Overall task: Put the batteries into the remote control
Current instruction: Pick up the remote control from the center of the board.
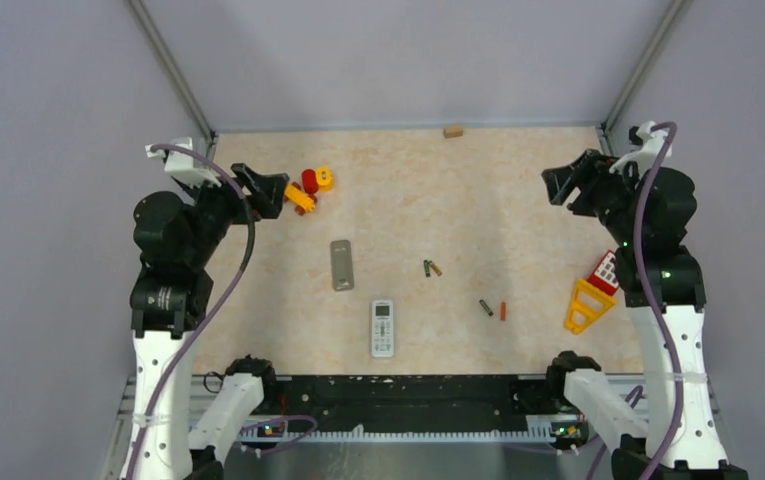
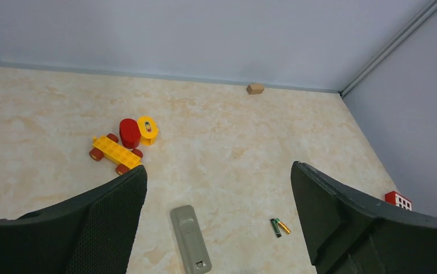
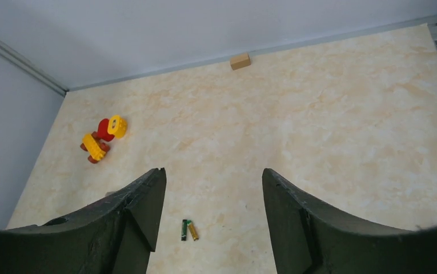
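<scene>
A white remote control (image 1: 383,327) lies face up near the table's front middle. A grey battery cover (image 1: 342,264) lies to its upper left; it also shows in the left wrist view (image 2: 190,239). One dark green battery and one orange battery lie touching as a pair (image 1: 432,268), also seen in the left wrist view (image 2: 280,226) and the right wrist view (image 3: 188,230). A second pair lies apart: a dark battery (image 1: 486,307) and an orange-red battery (image 1: 503,310). My left gripper (image 1: 270,192) and right gripper (image 1: 561,184) are both open, empty and raised at the table's sides.
A red and yellow toy block car (image 1: 309,188) sits at the back left. A small tan block (image 1: 452,130) lies at the back wall. A red block (image 1: 605,271) and a yellow triangle frame (image 1: 585,305) lie at the right.
</scene>
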